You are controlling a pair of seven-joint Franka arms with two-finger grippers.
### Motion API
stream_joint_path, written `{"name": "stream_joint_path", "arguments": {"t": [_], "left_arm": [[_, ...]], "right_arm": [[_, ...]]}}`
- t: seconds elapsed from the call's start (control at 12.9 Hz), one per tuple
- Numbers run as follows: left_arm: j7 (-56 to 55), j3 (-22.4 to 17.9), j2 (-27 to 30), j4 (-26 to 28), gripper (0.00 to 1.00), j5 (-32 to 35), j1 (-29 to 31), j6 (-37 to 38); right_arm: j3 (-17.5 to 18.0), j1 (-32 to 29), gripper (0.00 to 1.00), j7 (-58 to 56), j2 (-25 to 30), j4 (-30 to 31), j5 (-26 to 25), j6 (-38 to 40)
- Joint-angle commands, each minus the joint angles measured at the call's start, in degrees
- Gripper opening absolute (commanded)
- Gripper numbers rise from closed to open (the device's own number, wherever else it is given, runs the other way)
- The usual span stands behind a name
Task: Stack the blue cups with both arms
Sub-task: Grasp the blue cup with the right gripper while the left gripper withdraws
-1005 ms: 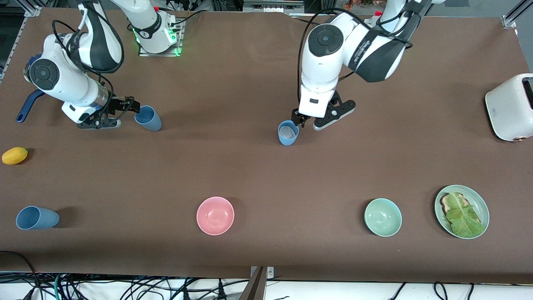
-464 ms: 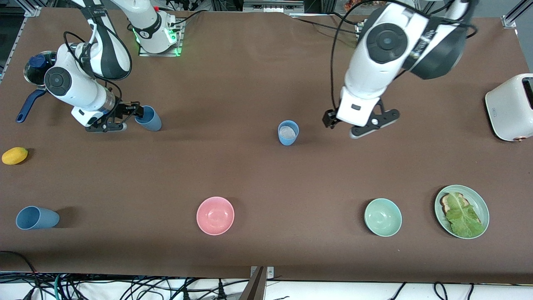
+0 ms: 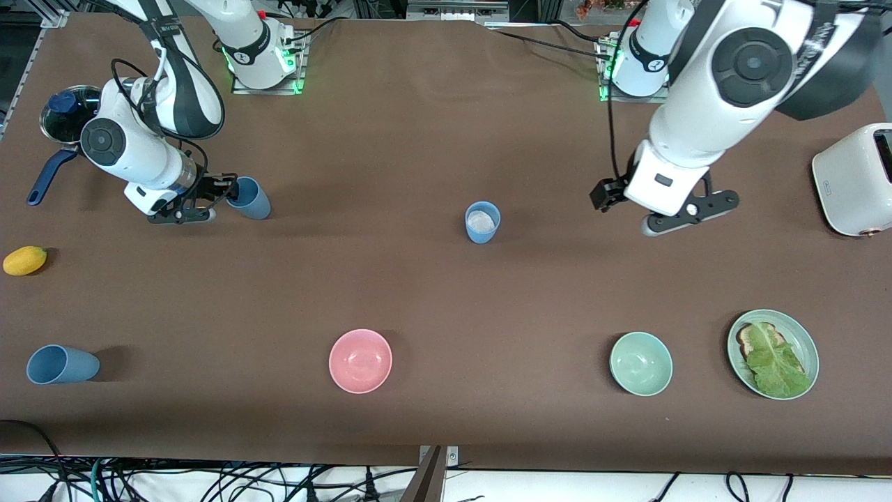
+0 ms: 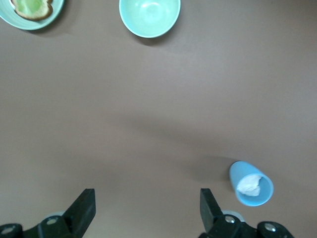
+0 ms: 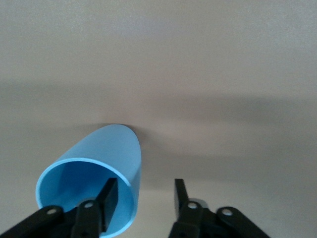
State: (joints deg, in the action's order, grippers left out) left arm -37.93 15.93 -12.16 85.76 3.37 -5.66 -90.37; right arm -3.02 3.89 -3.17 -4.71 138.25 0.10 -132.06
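Note:
Three blue cups show. One cup (image 3: 249,198) (image 5: 99,173) stands upright toward the right arm's end, its mouth facing my right gripper (image 3: 224,189) (image 5: 145,183). One finger sits inside the mouth and the other outside, with a gap to the cup's wall, so the gripper is open. A second cup (image 3: 482,222) (image 4: 251,183) stands upright mid-table with something white inside. My left gripper (image 3: 625,211) (image 4: 147,198) hangs wide open over bare table beside it, toward the left arm's end. The third cup (image 3: 61,364) stands upright near the front camera.
A pink bowl (image 3: 360,360), a pale-green bowl (image 3: 640,363) and a plate (image 3: 801,335) with toast and lettuce sit along the near edge. A white toaster (image 3: 854,178) stands at the left arm's end. A yellow fruit (image 3: 24,260) and a blue-handled pot (image 3: 66,115) sit at the right arm's end.
My left gripper has pulled away from the upright middle cup toward its own end of the table, still open. My right gripper's fingers have narrowed round their cup's rim.

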Motion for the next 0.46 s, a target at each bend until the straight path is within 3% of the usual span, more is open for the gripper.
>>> {"name": "stream_joint_path", "arguments": {"t": [0.0,0.39], "left_arm": [[10.2,0.4,0.0,-3.3,0.94,-1.7,4.9,4.6],[22.6,0.5,0.0,-3.7,0.94,-1.2,11.6,6.2]], "right_arm": [[0.1,0.0,0.38,0.1,0.5,0.7,0.2,-0.7],[0.7,0.8,0.0,3.3,0.4,0.4,0.2,-0.3]]}}
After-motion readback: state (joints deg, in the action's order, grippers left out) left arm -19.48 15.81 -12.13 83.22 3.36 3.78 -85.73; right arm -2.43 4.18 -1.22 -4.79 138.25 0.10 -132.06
